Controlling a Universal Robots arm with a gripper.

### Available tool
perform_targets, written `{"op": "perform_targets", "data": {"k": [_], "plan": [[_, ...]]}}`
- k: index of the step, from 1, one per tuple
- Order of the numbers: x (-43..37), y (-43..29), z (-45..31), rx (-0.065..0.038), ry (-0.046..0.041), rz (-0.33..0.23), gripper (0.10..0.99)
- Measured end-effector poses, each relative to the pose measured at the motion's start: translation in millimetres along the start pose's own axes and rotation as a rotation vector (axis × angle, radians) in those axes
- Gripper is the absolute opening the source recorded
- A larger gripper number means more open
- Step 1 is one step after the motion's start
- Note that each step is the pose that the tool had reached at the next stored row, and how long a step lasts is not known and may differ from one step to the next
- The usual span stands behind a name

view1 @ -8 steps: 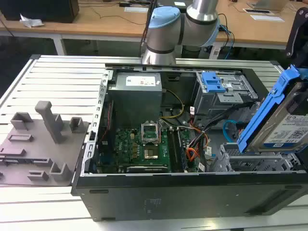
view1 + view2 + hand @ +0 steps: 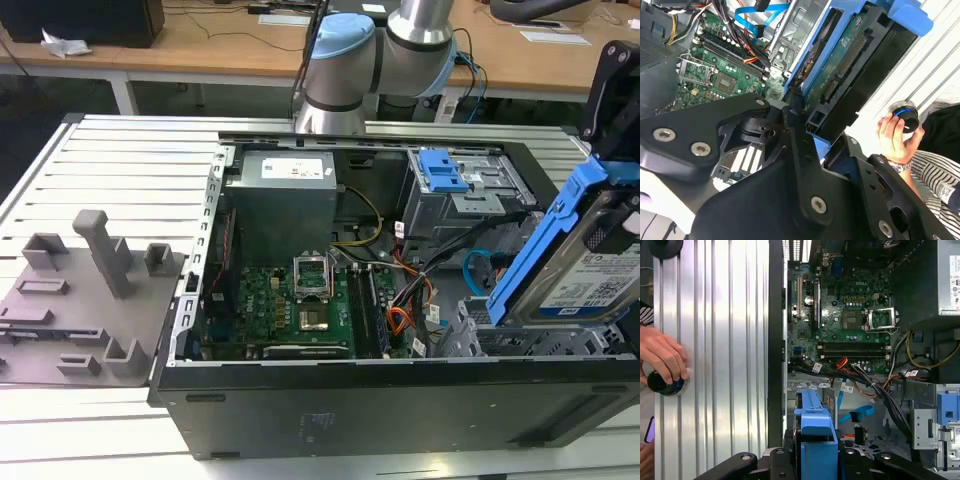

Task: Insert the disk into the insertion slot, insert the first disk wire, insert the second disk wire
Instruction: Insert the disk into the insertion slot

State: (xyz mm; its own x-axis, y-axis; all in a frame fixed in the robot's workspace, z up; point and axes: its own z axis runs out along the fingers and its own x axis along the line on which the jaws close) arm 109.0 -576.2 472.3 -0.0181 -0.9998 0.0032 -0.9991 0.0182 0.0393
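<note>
The black claw [image 2: 815, 460] is clamped on the flat silver hard drive in a bright blue plastic caddy [image 2: 592, 278], holding it steeply tilted over the boxy grey perforated metal drive cage [image 2: 468, 335] at the exterior view's right. A thin light-blue cable [image 2: 476, 268] loops beside that cage, inside the open black computer case [image 2: 300, 400].

The disk [image 2: 590, 275], framed in its blue caddy, is held tilted by the gripper [image 2: 612, 140] over the insertion slot [image 2: 470, 335], at the exterior view's right of an open computer case [image 2: 400, 400] laid on a ribbed metal table [image 2: 130, 170]. The looped second disk wire [image 2: 476, 268] is seen just beside the disk, and the motherboard [image 2: 290, 310] lies exposed at centre.
</note>
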Motion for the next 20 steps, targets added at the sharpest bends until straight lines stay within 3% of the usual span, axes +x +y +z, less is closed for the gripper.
{"op": "perform_targets", "data": {"k": [20], "plan": [[-2.4,-2.9,24.2,0.000,-0.0001,0.000,0.365]]}}
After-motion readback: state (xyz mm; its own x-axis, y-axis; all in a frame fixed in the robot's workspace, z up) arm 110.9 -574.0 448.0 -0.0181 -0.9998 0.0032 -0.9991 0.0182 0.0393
